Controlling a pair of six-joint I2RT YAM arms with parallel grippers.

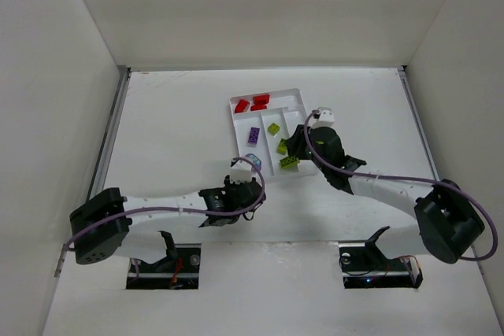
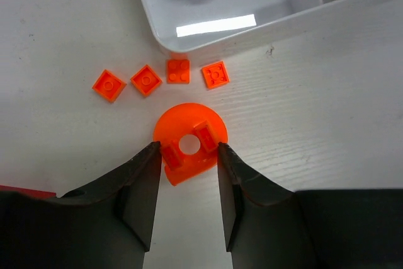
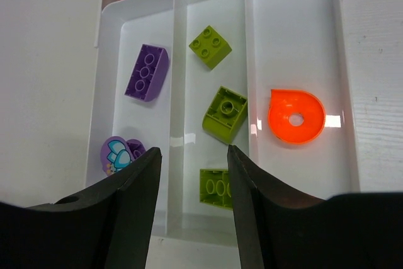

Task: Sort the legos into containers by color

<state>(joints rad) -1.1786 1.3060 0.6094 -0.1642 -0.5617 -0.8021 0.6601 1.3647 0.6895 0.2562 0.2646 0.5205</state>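
Our left hand straddles an orange disc on the tabletop, with its fingers at the disc's sides; we cannot tell if it grips. Four orange squares lie at the disc's 12 o'clock. Our right hand hangs open over the tray, with lime bricks at 12 o'clock.

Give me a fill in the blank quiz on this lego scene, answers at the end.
1. The left tool straddles a translucent orange round piece lying on the ____.
2. Beyond it sit ____ small orange square plates in a row.
3. The white plastic tray's middle long section holds three ____ bricks.
4. The right tool hovers above the tray with its jaws ____.
Answers: table; four; lime green; open.
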